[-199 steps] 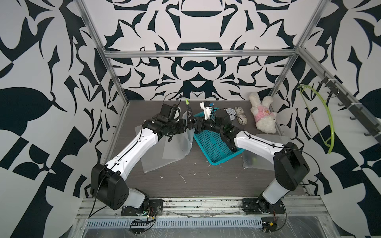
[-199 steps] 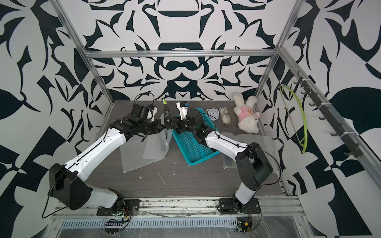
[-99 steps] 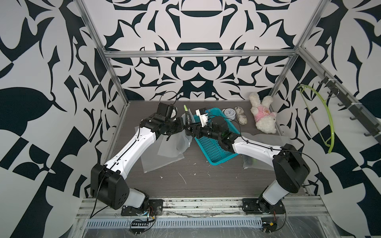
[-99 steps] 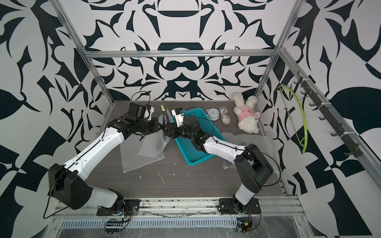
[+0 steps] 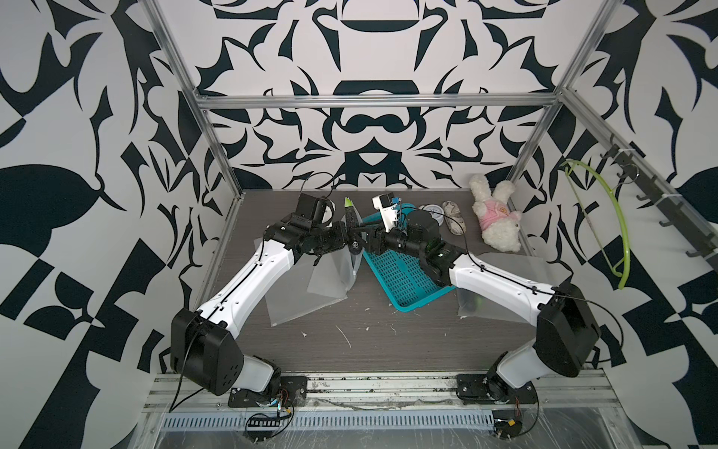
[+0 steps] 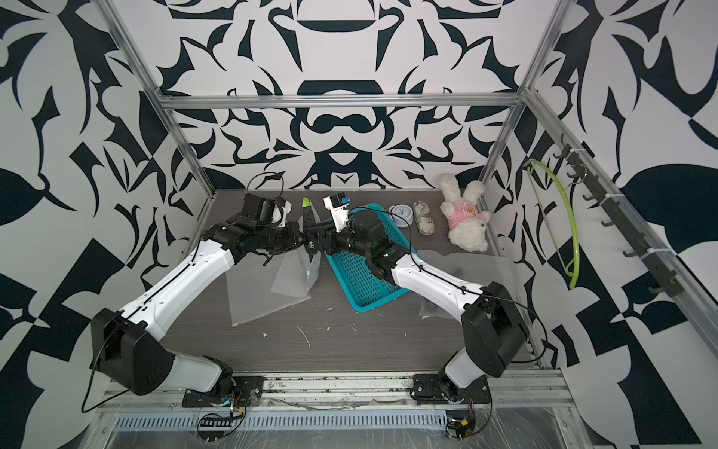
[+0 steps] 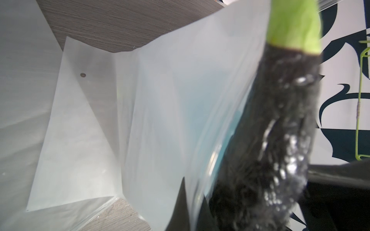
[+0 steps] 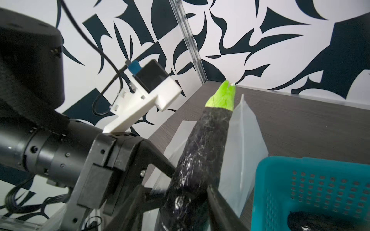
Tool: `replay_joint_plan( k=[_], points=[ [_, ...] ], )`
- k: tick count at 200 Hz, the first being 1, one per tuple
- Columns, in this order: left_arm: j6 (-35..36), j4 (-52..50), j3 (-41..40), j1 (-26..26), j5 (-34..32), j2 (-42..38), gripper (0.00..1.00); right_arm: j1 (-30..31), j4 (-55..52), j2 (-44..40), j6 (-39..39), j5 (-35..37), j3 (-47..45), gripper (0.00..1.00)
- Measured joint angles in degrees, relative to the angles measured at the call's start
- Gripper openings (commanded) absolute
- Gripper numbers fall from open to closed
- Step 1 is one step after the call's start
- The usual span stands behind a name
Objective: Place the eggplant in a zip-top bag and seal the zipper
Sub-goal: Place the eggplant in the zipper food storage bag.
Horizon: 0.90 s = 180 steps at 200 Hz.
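Top views: left gripper pinched shut on zip-top bag lip. Right gripper clamps eggplant, upright, centre-far. Advice: hold mouth wide and lower the eggplant straight in.
Left wrist: bag looks empty, with the eggplant at its mouth.
Right wrist: teal basket, right of the eggplant, holds one dark item.

Left arm outstretched, left fingers pinched shut.
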Motion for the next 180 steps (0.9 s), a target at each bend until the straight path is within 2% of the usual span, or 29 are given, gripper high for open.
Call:
replay_joint_plan(
  k=[36, 144, 180],
  points=[
    [0.48, -0.02, 0.0, 0.0, -0.09, 0.0, 0.0, -0.02, -4.66, 1.64, -0.52, 0.04, 2.1, 0.31],
    [0.68, -1.86, 1.03, 0.48, -2.36, -0.04, 0.0, -0.04, -16.96, 4.46, -0.61, 1.53, 6.23, 0.31],
    [0.44, -1.25, 1.14, 0.63, -2.1, -0.24, 0.0, 0.0, -13.44, 2.93, 2.12, 1.51, 2.29, 0.31]
  ],
)
